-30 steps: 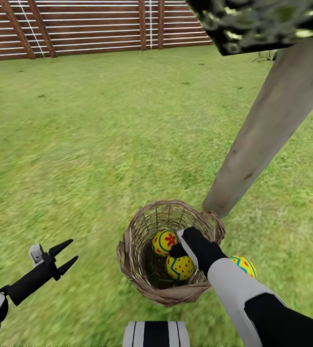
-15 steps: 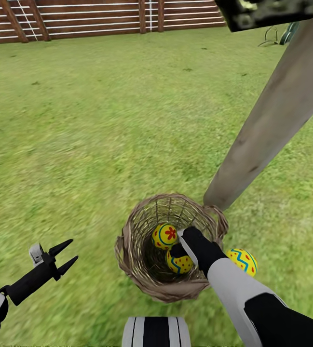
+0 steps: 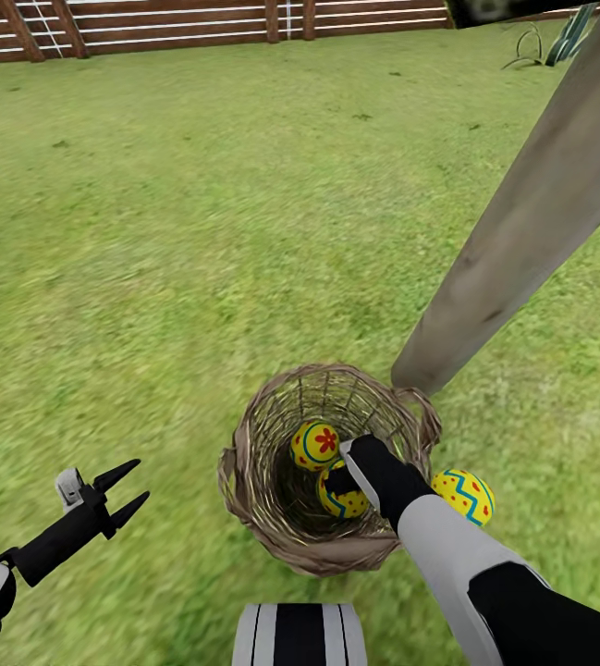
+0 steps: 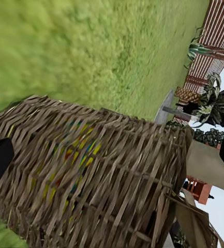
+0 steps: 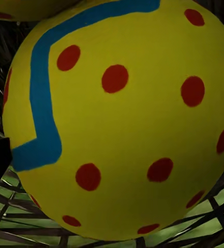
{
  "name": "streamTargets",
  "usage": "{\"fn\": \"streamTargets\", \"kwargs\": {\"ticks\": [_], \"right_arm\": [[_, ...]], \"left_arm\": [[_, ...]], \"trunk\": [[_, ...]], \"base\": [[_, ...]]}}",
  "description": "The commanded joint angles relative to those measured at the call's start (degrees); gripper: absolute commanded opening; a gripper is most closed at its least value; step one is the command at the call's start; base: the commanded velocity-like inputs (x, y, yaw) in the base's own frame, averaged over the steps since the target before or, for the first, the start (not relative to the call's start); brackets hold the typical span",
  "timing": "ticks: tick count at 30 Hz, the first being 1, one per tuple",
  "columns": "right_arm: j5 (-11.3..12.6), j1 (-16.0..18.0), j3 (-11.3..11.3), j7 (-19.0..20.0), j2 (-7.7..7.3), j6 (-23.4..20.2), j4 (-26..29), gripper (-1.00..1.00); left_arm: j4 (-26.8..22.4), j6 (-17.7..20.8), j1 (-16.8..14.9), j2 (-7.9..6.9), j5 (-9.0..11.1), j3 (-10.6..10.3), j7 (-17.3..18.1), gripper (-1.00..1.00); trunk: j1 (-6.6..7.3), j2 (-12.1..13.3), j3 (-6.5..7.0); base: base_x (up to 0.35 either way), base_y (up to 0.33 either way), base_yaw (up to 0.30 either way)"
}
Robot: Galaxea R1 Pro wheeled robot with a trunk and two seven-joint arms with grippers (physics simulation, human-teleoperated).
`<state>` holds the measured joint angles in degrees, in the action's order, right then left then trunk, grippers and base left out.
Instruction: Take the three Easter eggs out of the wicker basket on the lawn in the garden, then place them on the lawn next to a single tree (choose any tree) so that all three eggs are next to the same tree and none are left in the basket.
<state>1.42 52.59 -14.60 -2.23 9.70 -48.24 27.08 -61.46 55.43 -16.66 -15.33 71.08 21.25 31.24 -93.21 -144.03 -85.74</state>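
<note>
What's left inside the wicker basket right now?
Two eggs lie in the wicker basket: the flower egg and, nearer, the dotted egg, with the right end effector reaching onto it. Its fingertips and the basket floor beneath are hidden.

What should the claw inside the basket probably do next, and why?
Probably close on the dotted egg and lift it out. The right claw is down in the wicker basket right against that egg, the flower egg lies beside it, and one egg already lies on the lawn by the tree.

The head camera tilts downward, so the wicker basket (image 3: 329,467), the tree trunk (image 3: 521,231) and the fence (image 3: 152,28) sit higher in the view.
</note>
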Motion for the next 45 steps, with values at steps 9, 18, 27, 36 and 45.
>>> {"fn": "streamTargets", "kwargs": {"ticks": [9,18,27,36,45], "right_arm": [[1.8,0.0,-0.2,-0.2,-0.03,-0.2,-0.1,-1.00],[1.8,0.0,-0.2,-0.2,-0.03,-0.2,-0.1,-1.00],[1.8,0.0,-0.2,-0.2,-0.03,-0.2,-0.1,-1.00],[1.9,0.0,-0.2,-0.2,0.06,-0.3,-0.1,-1.00],[1.9,0.0,0.0,-0.1,0.04,-0.3,-0.2,-1.00]], "left_arm": [[0.0,0.3,0.0,0.04,-0.2,0.7,0.2,1.00],[0.0,0.3,0.0,0.01,-0.3,0.8,0.0,1.00],[0.0,0.3,0.0,0.03,-0.2,0.8,0.1,1.00],[0.0,0.4,0.0,-0.05,-0.3,0.8,-0.1,1.00],[-0.1,0.6,0.0,-0.11,-0.4,0.8,-0.2,1.00]], "trunk": [[-0.11,-0.1,-0.93],[-0.03,0.0,-0.27],[0.07,0.0,0.62],[0.28,0.1,2.39],[0.51,0.3,4.39]], "base": [[0.000,0.000,0.000],[0.000,0.000,0.000],[0.000,0.000,0.000],[0.000,0.000,0.000],[-0.129,0.000,0.000]]}}
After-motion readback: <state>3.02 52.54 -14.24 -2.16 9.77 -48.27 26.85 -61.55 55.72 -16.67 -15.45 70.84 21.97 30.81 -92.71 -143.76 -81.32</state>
